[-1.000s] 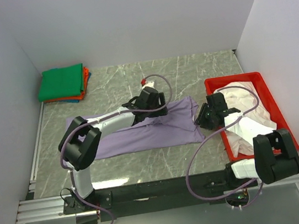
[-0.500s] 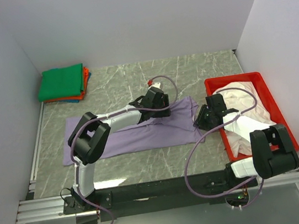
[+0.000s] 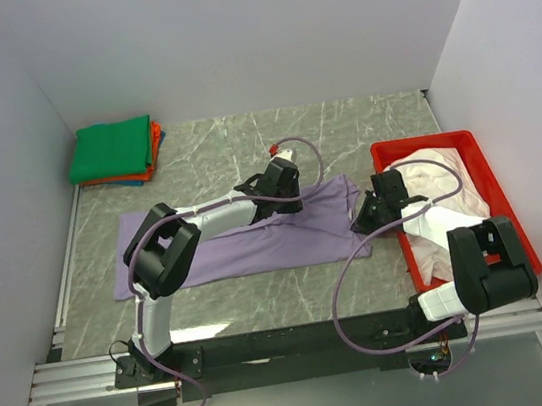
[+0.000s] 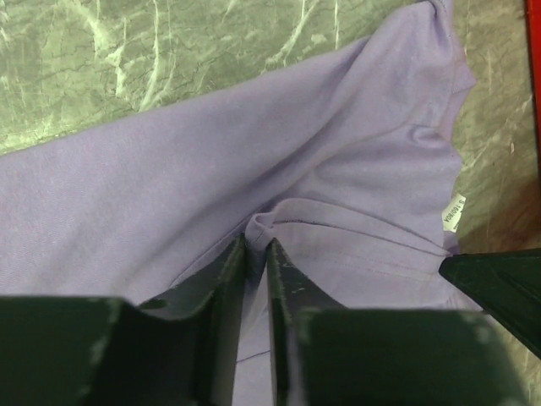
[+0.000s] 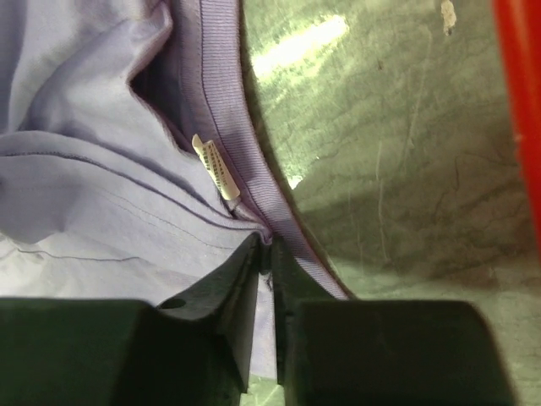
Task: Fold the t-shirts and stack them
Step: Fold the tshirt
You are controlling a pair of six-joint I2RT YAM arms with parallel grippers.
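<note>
The purple t-shirt [image 3: 247,250] is lying spread out mid-worktop [image 3: 343,137], the left gripper [image 4: 256,243] is pinching a small fold of it tight, and the right gripper [image 5: 266,251] is clamping its collar [image 5: 221,89] right beside the white label [image 5: 216,171].

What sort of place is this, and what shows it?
Probably a robot lab test cell: plain white walls enclose a marble-look table; left arm and right arm, bolted to a rail, pinch a lavender t-shirt.
</note>
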